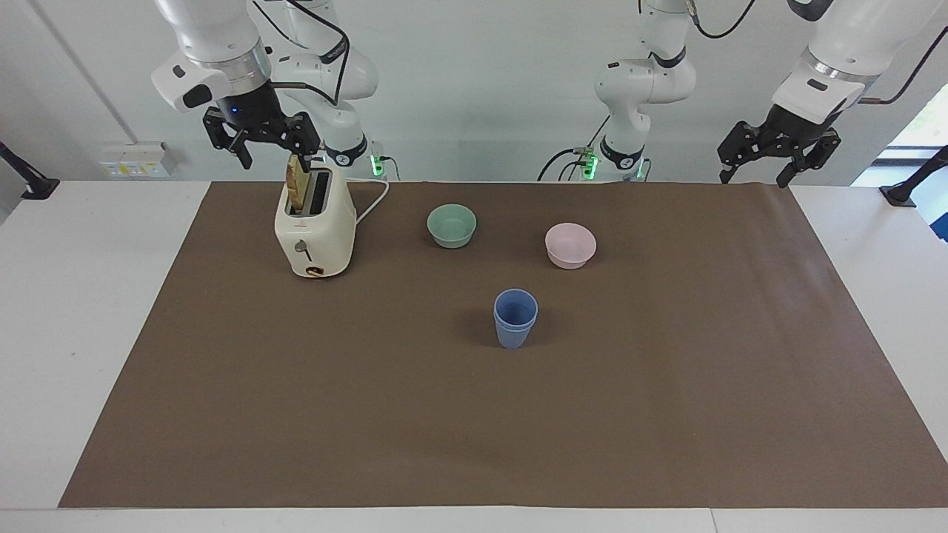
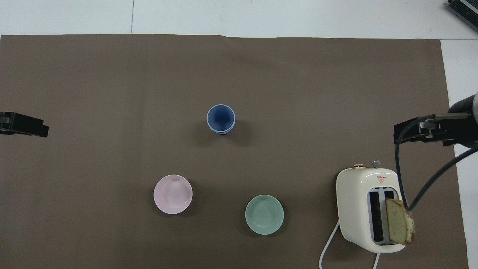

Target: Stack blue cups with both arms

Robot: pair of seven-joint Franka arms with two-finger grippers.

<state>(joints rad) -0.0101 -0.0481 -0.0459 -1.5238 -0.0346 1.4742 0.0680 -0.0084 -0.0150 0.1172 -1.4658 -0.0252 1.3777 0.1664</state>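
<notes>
1. A white bench (image 1: 89, 311) fills most of both views, its top matte and evenly lit.
2. A large brown mat (image 1: 474, 414) covers the middle of the bench, leaving white margins at both ends.
3. A seam (image 2: 132, 16) runs across the white top at the edge farthest from the robots.
4. A plain pale grey-white wall (image 1: 474, 89) rises past the bench.
5. A white socket box (image 1: 132, 160) sits low on the wall, toward the right arm's end.
6. A window (image 1: 922, 122) lets in bright daylight at the left arm's end.
7. Black clamp stands (image 1: 907, 185) sit at both bench ends.
</notes>
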